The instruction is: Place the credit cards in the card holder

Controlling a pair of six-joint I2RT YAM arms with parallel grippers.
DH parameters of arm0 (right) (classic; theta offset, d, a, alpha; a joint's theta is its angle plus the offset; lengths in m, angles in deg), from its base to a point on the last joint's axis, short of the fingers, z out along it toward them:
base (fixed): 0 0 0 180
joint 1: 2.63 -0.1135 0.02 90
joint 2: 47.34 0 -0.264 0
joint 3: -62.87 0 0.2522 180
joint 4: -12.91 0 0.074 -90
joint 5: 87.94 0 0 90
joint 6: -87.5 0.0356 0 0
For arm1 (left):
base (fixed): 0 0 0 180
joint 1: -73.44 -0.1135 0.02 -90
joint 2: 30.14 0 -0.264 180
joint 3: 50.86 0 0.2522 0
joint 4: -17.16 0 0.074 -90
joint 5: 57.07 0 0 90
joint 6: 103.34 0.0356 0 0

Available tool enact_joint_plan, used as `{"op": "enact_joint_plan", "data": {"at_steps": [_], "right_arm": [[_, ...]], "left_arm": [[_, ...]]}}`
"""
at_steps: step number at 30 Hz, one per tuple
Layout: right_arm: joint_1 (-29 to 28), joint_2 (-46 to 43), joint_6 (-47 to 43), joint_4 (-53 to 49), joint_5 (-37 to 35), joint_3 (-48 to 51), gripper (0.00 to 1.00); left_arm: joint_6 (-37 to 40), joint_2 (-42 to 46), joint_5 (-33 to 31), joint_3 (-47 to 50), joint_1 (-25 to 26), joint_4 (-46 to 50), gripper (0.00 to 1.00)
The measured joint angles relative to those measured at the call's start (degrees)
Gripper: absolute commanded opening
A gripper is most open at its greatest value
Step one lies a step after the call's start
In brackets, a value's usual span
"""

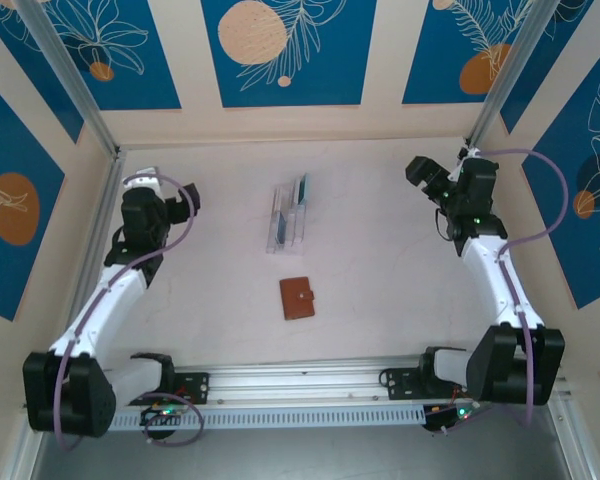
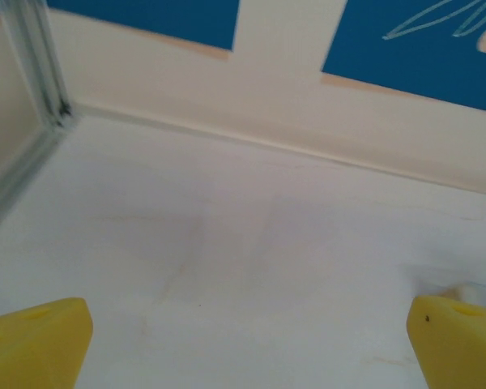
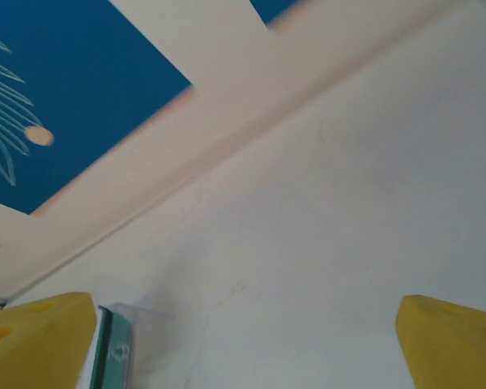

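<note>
The card holder point(image 1: 297, 298), a small brown leather wallet, lies shut on the white table near the middle front. Behind it a clear plastic rack point(image 1: 286, 220) stands with the credit cards point(image 1: 301, 191) upright in its slots, teal and whitish edges showing. A teal card edge point(image 3: 113, 348) shows at the lower left of the right wrist view. My left gripper point(image 1: 187, 198) hovers at the left, open and empty, its yellow fingertips point(image 2: 36, 344) wide apart over bare table. My right gripper point(image 1: 423, 172) hangs at the back right, open, with its yellow fingertips point(image 3: 449, 340) spread and nothing between them.
The table is walled by blue and cream panels point(image 1: 285, 50) at the back and sides. Aluminium posts point(image 1: 65, 75) rise at the back corners. A metal rail point(image 1: 300, 385) with the arm bases runs along the front edge.
</note>
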Motion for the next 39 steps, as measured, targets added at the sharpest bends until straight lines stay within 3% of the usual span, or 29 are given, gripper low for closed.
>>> {"op": "enact_joint_plan", "data": {"at_steps": [3,6,11,15,23,30,39], "right_arm": [[-3.63,1.57,2.08,-9.29,0.26,-0.76,0.92],[-12.96,1.6,1.77,-18.38,-2.84,-2.84,0.86],[-28.0,1.49,0.81,-27.17,-4.96,-4.76,0.68],[-37.05,1.6,1.11,-30.6,-5.18,-3.32,0.58],[-46.58,8.39,1.03,-29.81,-3.37,-0.92,0.43],[-49.2,17.57,-0.52,-26.88,-1.25,-1.57,0.43],[-52.28,23.89,-1.95,-25.53,-0.44,-5.18,0.38]], "left_arm": [[-5.75,2.49,6.21,0.02,1.09,5.95,0.91],[-11.02,3.54,12.74,1.25,4.44,9.25,0.66],[-18.99,3.76,20.9,5.68,15.04,10.64,0.34],[-25.07,1.81,25.07,10.4,23.26,7.3,0.14],[-32.83,-12.68,29.9,13.2,30.36,-4.81,0.02],[-35.06,-22.6,31.54,13.07,30.88,-12.35,0.0],[-34.69,-27.69,31.89,13.0,30.99,-15.17,0.0]]}}
